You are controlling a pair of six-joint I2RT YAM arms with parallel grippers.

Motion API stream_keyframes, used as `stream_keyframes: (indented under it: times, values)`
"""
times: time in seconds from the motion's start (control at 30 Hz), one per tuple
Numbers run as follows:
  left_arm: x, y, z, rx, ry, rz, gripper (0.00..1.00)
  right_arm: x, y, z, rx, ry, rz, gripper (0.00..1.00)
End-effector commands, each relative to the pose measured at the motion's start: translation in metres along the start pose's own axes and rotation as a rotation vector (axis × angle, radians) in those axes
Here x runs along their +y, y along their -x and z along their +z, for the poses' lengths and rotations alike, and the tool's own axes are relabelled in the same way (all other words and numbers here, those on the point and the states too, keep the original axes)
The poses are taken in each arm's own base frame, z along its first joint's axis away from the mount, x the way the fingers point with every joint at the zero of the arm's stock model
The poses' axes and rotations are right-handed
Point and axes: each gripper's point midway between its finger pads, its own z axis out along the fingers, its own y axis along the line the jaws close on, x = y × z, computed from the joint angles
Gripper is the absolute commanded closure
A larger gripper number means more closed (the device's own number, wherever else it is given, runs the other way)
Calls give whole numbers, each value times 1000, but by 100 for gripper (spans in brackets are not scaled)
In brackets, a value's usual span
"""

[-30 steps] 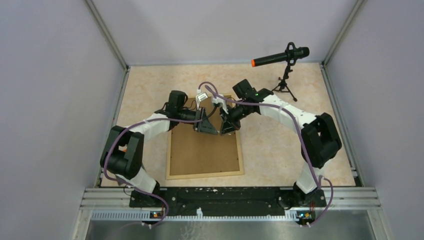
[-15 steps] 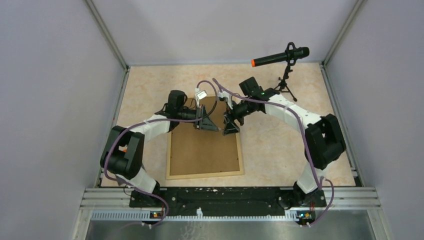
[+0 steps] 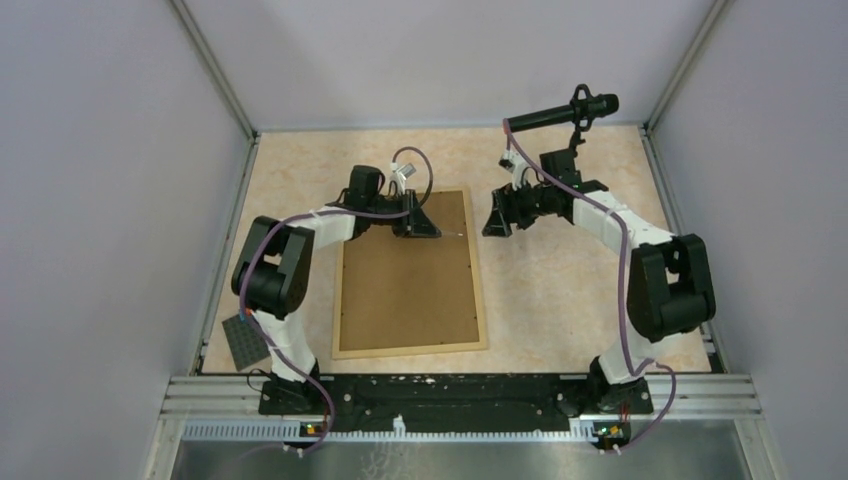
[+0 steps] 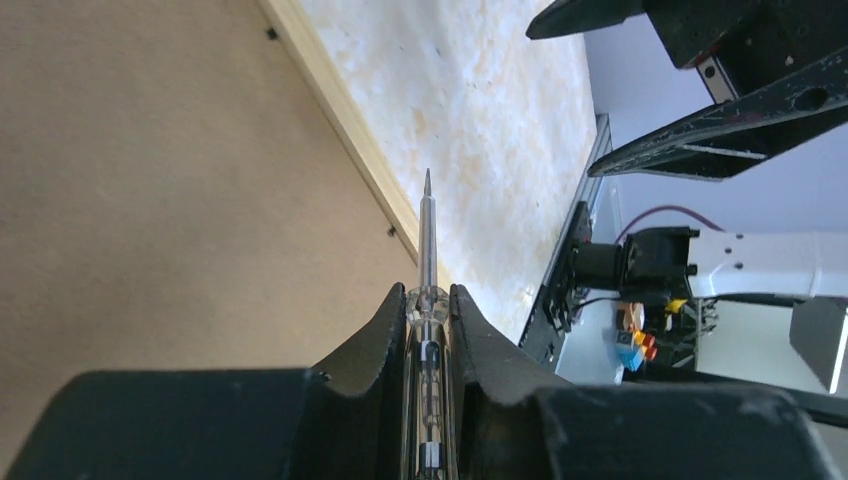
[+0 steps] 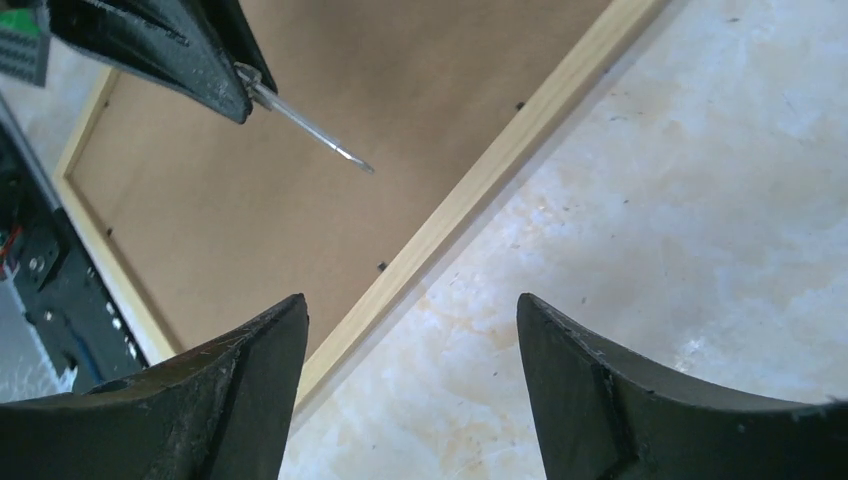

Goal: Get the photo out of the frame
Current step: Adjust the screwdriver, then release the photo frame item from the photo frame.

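The frame (image 3: 410, 300) lies face down on the table, its brown backing board (image 4: 150, 180) up and its light-wood edge (image 5: 500, 160) showing. The photo is hidden beneath the backing. My left gripper (image 3: 428, 226) hovers over the frame's far right part, shut on a clear-handled screwdriver (image 4: 428, 250). The tool's metal tip points right, toward the frame's right edge. My right gripper (image 3: 490, 215) is open and holds nothing. It hangs over the bare table just right of the frame, and its fingers (image 5: 270, 350) stand wide apart.
A telescope on a small tripod (image 3: 570, 120) stands at the back right, close behind the right arm. A dark grey studded baseplate (image 3: 245, 342) lies at the near left by the left arm's base. Walls close in the table on three sides.
Both grippers were close together over the frame's far part. The right one has opened and drawn back to the right, off the frame. The left has shut on the screwdriver.
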Motion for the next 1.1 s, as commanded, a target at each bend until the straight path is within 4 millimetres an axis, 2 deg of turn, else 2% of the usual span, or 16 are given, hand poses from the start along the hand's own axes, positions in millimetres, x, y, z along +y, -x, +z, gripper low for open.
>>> stream_keyframes:
  times: [0.0, 0.17, 0.47, 0.8, 1.07]
  values:
    - [9, 25, 10, -38, 3, -11, 100, -29, 6, 21, -40, -83, 84, 27]
    - [33, 35, 17, -54, 46, -12, 100, -43, 8, 39, -51, -93, 144, 32]
    - [58, 47, 27, -73, 89, -1, 100, -62, 2, 59, -73, -131, 240, 47]
    - [76, 57, 36, -68, 115, 15, 100, -75, 0, 78, -79, -135, 311, 52]
    - [85, 45, 40, -35, 120, -22, 100, -73, 1, 90, -77, -105, 332, 59]
